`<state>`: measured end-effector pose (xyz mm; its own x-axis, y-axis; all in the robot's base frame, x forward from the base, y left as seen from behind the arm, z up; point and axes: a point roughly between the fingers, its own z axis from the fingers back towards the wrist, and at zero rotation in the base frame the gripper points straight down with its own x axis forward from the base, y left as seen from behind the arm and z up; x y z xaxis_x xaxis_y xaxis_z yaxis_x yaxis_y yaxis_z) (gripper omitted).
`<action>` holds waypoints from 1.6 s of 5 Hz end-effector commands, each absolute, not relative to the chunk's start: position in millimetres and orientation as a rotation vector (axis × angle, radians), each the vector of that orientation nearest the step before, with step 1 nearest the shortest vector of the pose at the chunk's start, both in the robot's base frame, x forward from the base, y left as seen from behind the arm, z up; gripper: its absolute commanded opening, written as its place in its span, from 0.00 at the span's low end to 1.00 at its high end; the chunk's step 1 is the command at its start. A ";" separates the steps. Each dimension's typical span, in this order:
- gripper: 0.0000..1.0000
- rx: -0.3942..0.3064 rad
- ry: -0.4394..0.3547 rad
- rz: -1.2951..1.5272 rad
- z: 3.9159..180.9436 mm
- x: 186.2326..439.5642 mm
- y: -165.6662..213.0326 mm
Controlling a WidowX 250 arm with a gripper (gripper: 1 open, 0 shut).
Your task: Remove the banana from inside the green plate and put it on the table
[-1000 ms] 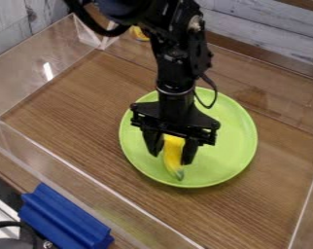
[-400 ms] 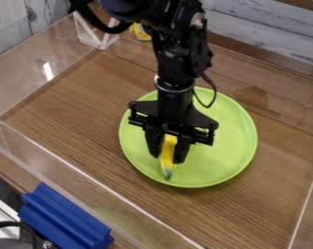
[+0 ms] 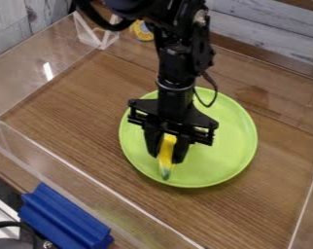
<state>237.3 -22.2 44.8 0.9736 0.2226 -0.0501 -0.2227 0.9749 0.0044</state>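
The banana (image 3: 166, 156), gripped by the clamped fingers (image 3: 167, 144), lies over the near part of the green plate (image 3: 230, 146), within its rim. The grip crosses the banana's upper part, its dark tip pointing down, presumably to ready it for lifting over the rim. The plate, holding only the banana, rests on the bench (image 3: 68, 107); the blue object (image 3: 62, 219) stands left of the plate, nearer the viewer.
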 end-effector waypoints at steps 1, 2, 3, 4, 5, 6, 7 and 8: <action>0.00 -0.004 -0.003 0.210 60.2 248.1 -24.2; 0.00 -0.001 0.002 0.206 61.7 248.1 -24.1; 0.00 0.003 0.008 0.201 63.3 248.0 -23.8; 0.00 0.007 0.013 0.197 64.8 247.8 -23.7; 0.00 0.010 0.019 0.191 66.7 247.6 -23.6; 0.00 0.014 0.024 0.186 68.2 247.4 -23.4; 0.00 0.017 0.030 0.181 69.8 247.3 -23.3; 0.00 0.022 0.034 0.175 72.3 247.2 -22.9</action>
<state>236.1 -21.0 55.8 0.9774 0.1858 -0.1004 -0.1828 0.9824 0.0387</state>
